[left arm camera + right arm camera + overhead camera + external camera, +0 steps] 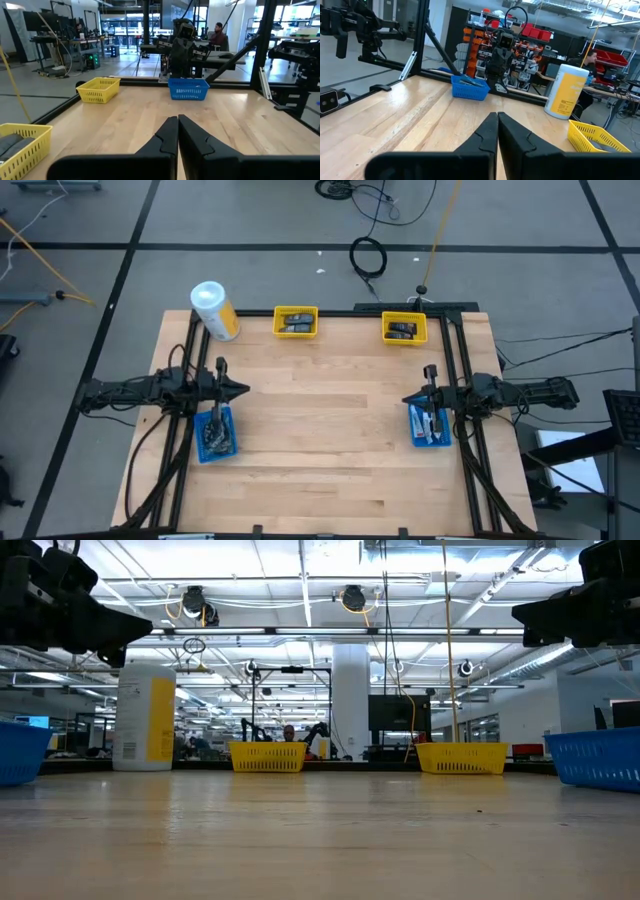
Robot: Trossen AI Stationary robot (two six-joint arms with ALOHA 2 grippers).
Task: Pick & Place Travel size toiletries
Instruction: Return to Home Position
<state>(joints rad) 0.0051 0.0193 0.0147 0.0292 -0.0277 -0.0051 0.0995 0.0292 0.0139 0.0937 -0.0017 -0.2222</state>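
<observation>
Table [330,470]: both arms reached in from its side edges, tips facing each other.
Canister [215,310]: upright at the far left corner.
Yellow trays [296,309] [404,315]: far edge, dark pieces in each.
Left blue bin [234,448]: dark toiletries [214,436], under the left arm.
Right blue bin [412,435]: white tubes [428,426], under the right arm.
Left gripper [244,391]: fingers together, empty.
Right gripper [406,400]: fingers together, empty.
Next move: probably only retreat.

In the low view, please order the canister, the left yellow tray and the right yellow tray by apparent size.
1. Canister, largest.
2. Right yellow tray, slightly wider.
3. Left yellow tray.
The trays look nearly alike; the right one may be nearer, so their order is unsure.
</observation>
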